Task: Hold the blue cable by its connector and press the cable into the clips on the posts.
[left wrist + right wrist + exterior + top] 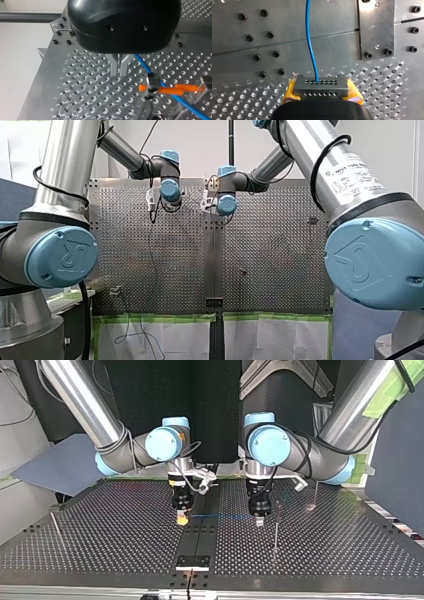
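Right claw (182, 519) clamps the grey connector (321, 87) between yellow pads, just above the surface (85, 97). Blue cable (310, 45) runs from the connector, passing just beside left claw (119, 71), whose metal fingers appear closed.

Perforated table (100, 530) bears a thin post (275, 530) and bolted plate (192, 561).

A robotics lab: my left arm (65, 160) and my right arm (320, 155) flank a perforated metal table (280, 270).
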Tool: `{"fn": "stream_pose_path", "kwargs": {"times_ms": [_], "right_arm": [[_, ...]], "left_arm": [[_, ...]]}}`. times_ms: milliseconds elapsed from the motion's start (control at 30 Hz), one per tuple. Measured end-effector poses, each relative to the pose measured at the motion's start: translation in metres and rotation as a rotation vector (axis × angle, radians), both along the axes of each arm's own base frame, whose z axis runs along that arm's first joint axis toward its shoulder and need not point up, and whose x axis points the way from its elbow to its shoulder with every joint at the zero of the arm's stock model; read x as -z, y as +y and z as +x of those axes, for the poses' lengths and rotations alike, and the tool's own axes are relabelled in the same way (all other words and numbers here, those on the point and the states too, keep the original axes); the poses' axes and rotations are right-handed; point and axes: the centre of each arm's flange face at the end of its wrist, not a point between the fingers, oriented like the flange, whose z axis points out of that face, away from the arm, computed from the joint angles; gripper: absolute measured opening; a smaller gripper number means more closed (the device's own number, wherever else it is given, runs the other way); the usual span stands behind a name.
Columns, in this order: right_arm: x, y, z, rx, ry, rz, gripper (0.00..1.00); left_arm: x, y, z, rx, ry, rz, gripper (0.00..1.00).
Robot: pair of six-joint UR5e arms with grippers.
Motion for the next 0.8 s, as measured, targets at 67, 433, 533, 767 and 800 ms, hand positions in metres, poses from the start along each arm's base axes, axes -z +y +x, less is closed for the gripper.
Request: {"fn": "stream_pose_path", "kwargs": {"times_ms": [67, 433, 533, 767, 800], "right_arm": [[0.0001, -0.0002, -0.0003, 0.001, 0.000, 0.001, 0.00], [0.0007, -0.0012, -0.0011, 0.002, 0.002, 0.002, 0.00], [0.0008, -0.0012, -0.0010, 0.002, 0.002, 0.002, 0.00], [0.0013, -0.0017, -0.0012, 0.003, 0.002, 0.003, 0.00], [0.0017, -0.0017, -0.0012, 0.003, 0.002, 0.003, 0.00]], "left_arm": [[0.0000, -0.0001, -0.0001, 0.000, 0.000, 0.000, 0.00], [0.0004, -0.0022, -0.0028, -0.009, 0.005, 0.016, 0.40], [0.0005, -0.0028, -0.0035, -0.011, 0.006, 0.020, 0.40], [0.0006, -0.0048, -0.0054, -0.014, 0.008, 0.026, 0.27], [0.0007, -0.0050, -0.0055, -0.014, 0.008, 0.027, 0.27]]}}
